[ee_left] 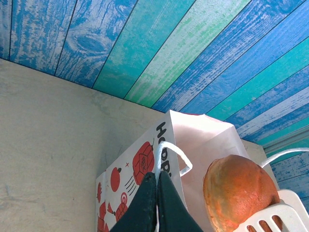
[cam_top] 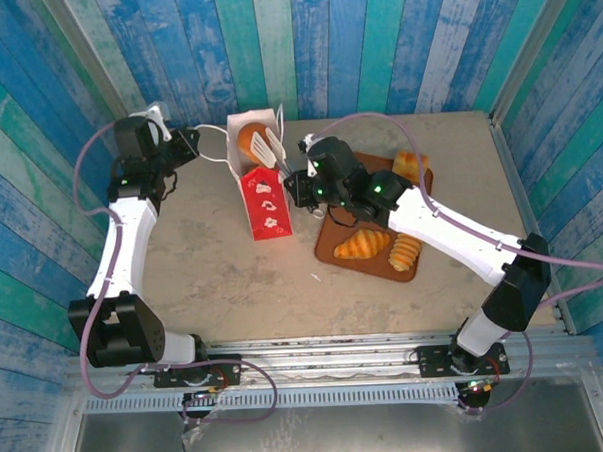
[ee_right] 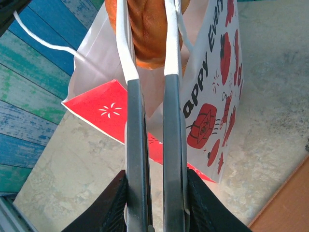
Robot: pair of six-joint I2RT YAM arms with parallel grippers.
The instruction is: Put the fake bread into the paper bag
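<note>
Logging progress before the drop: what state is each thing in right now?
paper bag: upright, mouth open
left gripper: shut on cord handle
right gripper: shut on tongs
round bun: held at the bag's mouth
croissant: lying on tray
ridged horn: lying on tray
roll: lying on tray

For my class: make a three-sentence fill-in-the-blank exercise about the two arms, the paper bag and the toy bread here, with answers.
The left gripper pinches a cord handle of the white paper bag, whose front panel is ____.
The right gripper holds tongs that grip a round golden-brown toy bun at that bag's ____ top.
The golden toy croissant lies on a flat ____ tray.
Answers: red; open; brown.
</note>
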